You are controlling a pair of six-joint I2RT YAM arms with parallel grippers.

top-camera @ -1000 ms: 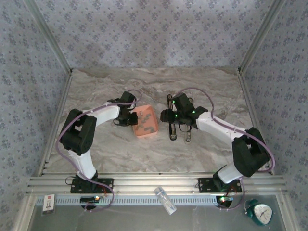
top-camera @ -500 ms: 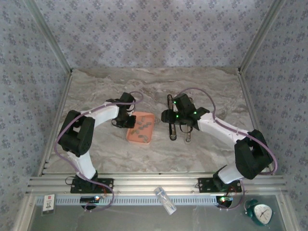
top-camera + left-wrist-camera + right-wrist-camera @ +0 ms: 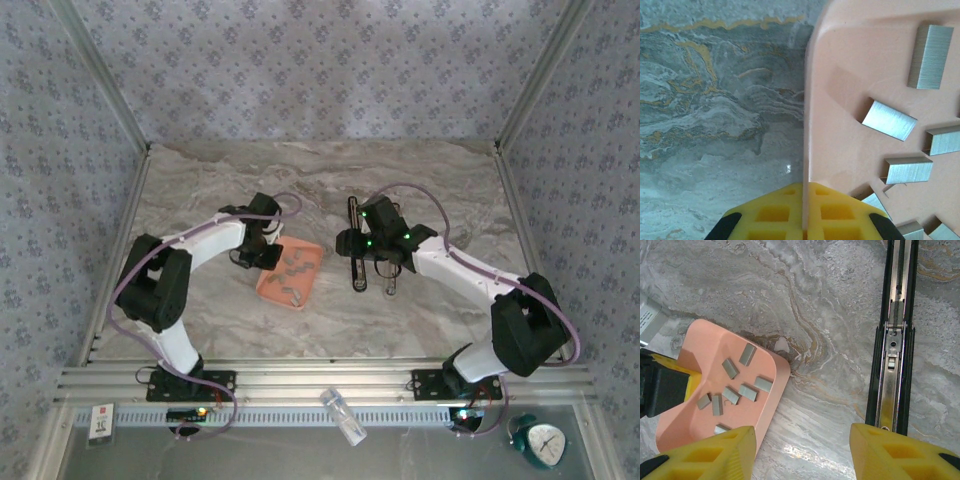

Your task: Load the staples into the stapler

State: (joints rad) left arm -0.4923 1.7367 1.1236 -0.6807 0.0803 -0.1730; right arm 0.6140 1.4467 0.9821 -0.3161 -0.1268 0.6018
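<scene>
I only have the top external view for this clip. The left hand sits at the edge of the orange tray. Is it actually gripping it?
Observer: Yes. In the left wrist view the left hand is shut on the thin side wall of the tray.
Operator: What is inside it, and how many?
Observer: The right wrist view shows about eight staples, loose grey strips scattered on the tray floor.
Operator: And the other arm?
Observer: The right hand is open and empty above the table, between the tray and the stapler, which lies opened with its metal channel facing up.
</scene>
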